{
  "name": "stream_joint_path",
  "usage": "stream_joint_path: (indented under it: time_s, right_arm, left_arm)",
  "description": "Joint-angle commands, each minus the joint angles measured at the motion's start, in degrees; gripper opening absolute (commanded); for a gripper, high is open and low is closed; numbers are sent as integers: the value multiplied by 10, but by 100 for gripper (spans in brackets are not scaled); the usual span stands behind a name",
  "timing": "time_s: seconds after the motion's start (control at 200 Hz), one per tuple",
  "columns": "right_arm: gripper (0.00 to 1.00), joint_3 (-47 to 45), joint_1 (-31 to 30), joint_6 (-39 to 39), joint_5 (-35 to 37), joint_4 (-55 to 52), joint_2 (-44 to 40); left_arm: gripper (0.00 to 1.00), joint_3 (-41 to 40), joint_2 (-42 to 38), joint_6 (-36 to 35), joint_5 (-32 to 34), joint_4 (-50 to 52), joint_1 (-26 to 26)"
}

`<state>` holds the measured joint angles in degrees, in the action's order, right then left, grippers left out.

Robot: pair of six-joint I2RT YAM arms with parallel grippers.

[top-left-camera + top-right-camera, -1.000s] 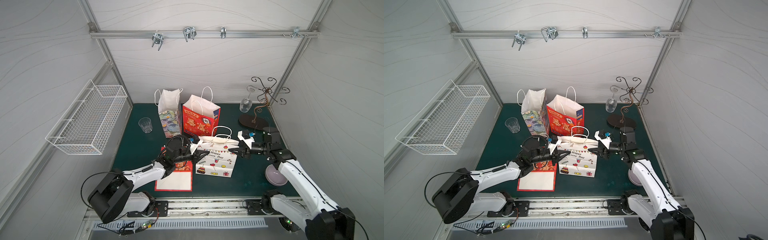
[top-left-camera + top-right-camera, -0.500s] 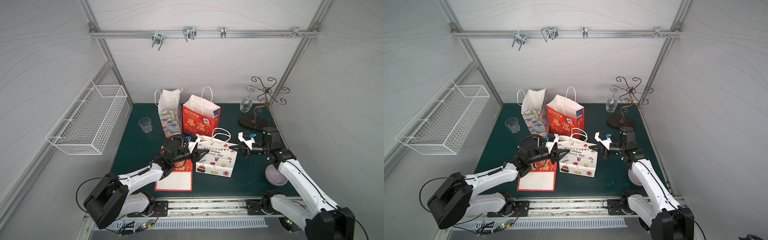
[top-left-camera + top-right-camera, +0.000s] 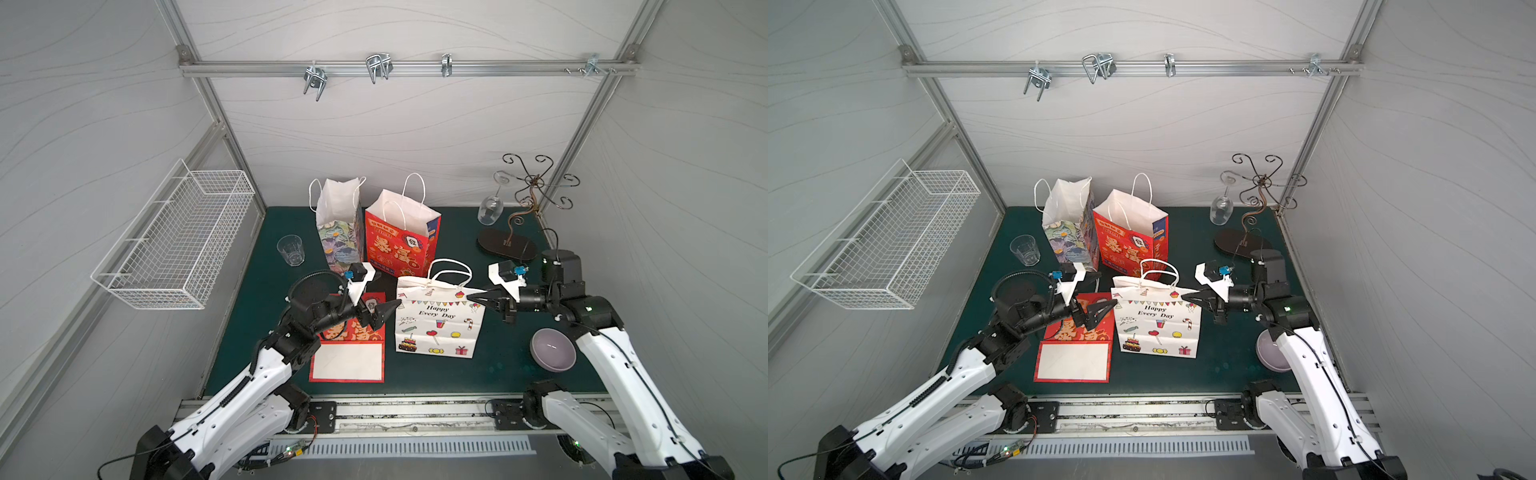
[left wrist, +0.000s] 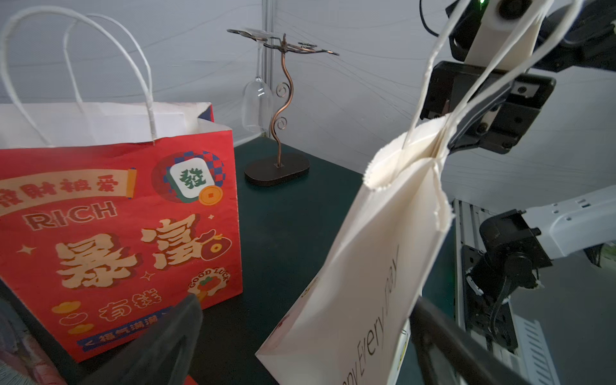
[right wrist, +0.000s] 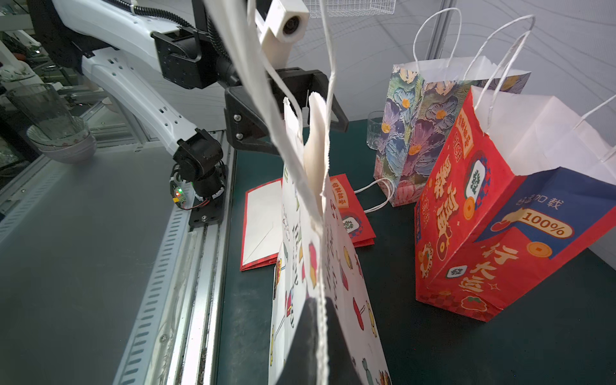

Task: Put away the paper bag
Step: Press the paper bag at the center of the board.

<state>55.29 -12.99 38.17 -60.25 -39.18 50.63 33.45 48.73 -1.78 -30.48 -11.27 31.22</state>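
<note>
Handoff: your left end effector (image 3: 390,311) just opened wide, so only your right end effector (image 3: 478,298) pinches the Happy Every Day paper bag (image 3: 438,328).

Soft, even, bright light in both top views, shadows faint; straight lines bow at the edges; wrist views dimmer, the near bag (image 5: 346,310) blurred.

The white bag (image 3: 438,328) carries black lettering, coloured bunting, a cake and sweets. The red bag (image 3: 399,249) has cream-gold characters and a blue side. The floral bag (image 3: 338,241) shows purple and green blooms. The mat (image 3: 257,299) is dark green, the bowl (image 3: 552,349) lilac.
</note>
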Motion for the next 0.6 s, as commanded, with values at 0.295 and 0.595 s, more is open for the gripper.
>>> stream_joint_path:
  time_s: [0.295, 0.595]
  right_arm:
    - [0, 68, -2, 27, -59, -91, 47]
    - [0, 80, 1, 23, -66, -94, 61]
  left_arm:
    - [77, 122, 115, 36, -256, -65, -17]
    - [0, 136, 144, 45, -287, -99, -22]
